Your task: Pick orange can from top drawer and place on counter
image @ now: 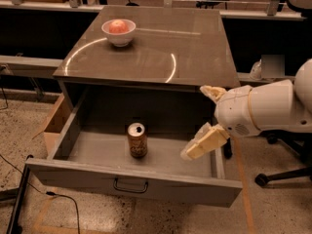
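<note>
The orange can (137,140) stands upright in the middle of the open top drawer (131,181), silver top showing. The drawer is pulled out toward the camera, its dark handle at the centre of the front panel. The counter (185,52) is the glossy grey-brown top above it. My gripper (204,121) comes in from the right on a white arm. It hovers over the drawer's right part, to the right of the can and apart from it. Its two pale fingers (204,143) are spread wide with nothing between them.
A white bowl with reddish fruit (119,31) stands at the counter's back left. A cardboard box (56,123) sits left of the drawer. An office chair base (282,172) is at the right. A dark cable (58,199) lies on the speckled floor.
</note>
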`<state>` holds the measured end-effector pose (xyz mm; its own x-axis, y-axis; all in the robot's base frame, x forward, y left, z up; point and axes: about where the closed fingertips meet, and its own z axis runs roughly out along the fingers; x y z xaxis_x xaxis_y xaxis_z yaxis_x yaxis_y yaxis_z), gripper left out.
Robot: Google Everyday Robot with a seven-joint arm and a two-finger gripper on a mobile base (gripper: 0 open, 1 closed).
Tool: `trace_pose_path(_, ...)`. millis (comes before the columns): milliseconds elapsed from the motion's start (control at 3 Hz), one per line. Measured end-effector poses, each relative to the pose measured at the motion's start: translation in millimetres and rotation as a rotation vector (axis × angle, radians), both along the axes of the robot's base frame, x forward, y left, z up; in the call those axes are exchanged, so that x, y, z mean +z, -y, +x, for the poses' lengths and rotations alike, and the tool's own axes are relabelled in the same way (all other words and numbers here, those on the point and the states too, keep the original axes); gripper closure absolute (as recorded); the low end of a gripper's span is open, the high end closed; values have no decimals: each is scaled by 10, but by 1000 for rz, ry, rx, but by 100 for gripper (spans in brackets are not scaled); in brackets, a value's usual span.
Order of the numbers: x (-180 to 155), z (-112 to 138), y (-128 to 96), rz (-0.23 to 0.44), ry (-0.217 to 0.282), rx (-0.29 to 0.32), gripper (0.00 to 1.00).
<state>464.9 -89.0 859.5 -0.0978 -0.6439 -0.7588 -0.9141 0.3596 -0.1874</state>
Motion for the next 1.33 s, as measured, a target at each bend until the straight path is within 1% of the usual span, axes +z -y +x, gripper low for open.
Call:
trace_pose_path(333,0,1,13,-3,0,-2,0)
trace_pose_path(667,-178,109,-48,2,21,-22,0)
trace_pose_path(1000,-503,325,-135,17,41,-47,0)
trace_pose_path(1333,-816,470,-244,31,31,-38,0)
